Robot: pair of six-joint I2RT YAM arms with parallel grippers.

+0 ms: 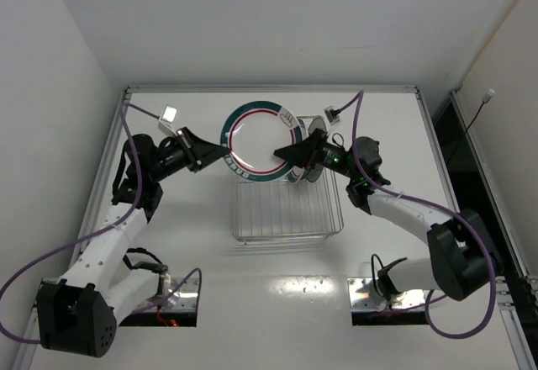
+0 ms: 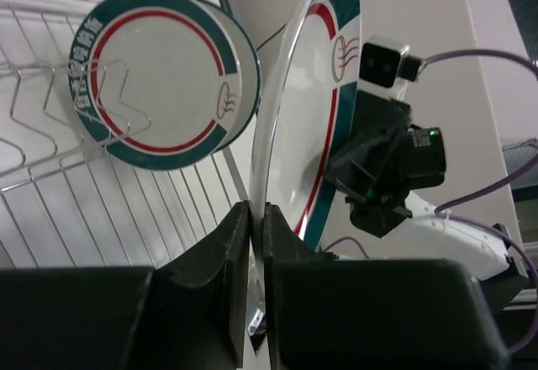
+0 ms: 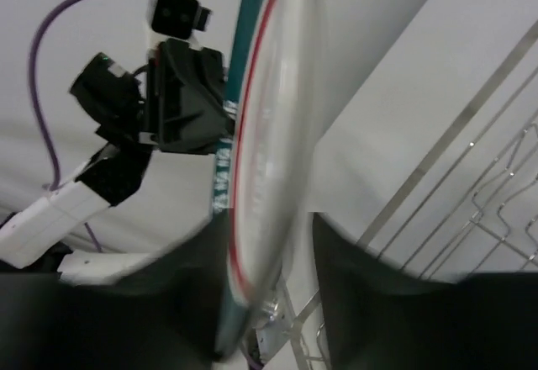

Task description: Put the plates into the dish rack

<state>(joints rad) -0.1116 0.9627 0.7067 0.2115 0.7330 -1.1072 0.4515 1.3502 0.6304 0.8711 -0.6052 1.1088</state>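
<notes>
The plate [image 1: 256, 139], white with a teal-and-red rim, hangs in the air between the two arms. It is off the table [image 1: 378, 118], over the far edge of the dish rack [image 1: 282, 237]. From above I see nearly its whole round face, so it lies closer to flat than to upright, tipped a little toward the near side.

The left gripper [image 1: 210, 155] has it by the left rim. In that wrist's view the two dark fingers [image 2: 231, 252] are pressed together on the thin edge with hardly a gap, a firm pinch. The right gripper [image 1: 290, 153] sits at the opposite rim. Its own camera shows the edge of the plate [image 3: 265, 134] running between its blurred fingers, but I cannot tell whether they are clamping it or only straddling it.

So the line from grip to grip runs left to right across the plate, and the rack lies below it and toward the near side. The right gripper is already at about the middle of the rack's width. The left one stays outside the rack's left wall, so the right arm is the nearer to the prongs.

Another plate [image 2: 160, 92] with the same colours already stands on edge among the wires, its face turned toward the left wrist.

I judge that the held plate has to be tipped upright like that one. It then has to drop down and nearward into a free slot beside it. The one risk I see is rim striking rim on the way down.
</notes>
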